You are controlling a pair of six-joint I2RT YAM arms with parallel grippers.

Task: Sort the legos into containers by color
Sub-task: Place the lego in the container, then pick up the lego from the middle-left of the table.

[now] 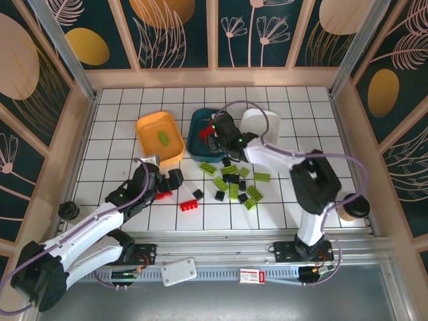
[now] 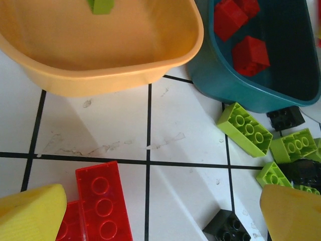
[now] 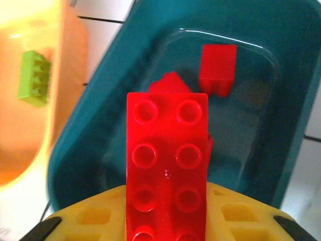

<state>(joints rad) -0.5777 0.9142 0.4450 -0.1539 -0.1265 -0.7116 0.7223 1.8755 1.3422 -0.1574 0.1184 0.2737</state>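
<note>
My right gripper (image 3: 167, 221) is shut on a long red brick (image 3: 167, 160) and holds it over the dark teal tray (image 3: 125, 75), where other red bricks (image 3: 217, 68) lie. From above, that gripper (image 1: 215, 134) hangs over the teal tray (image 1: 197, 124). The orange-yellow tray (image 1: 150, 127) holds one lime brick (image 1: 162, 138). To the right stands the white tray (image 1: 261, 124). My left gripper (image 2: 160, 216) is open, low over the tiles, with a red brick (image 2: 103, 201) by its left finger and a black brick (image 2: 228, 228) near its right. Loose lime bricks (image 1: 234, 180) lie mid-table.
A paper cup (image 1: 349, 208) stands at the right edge beside the right arm. Black bricks (image 1: 175, 177) and a red brick (image 1: 190, 205) lie near the left gripper. Wooden walls and metal posts fence the tiled table.
</note>
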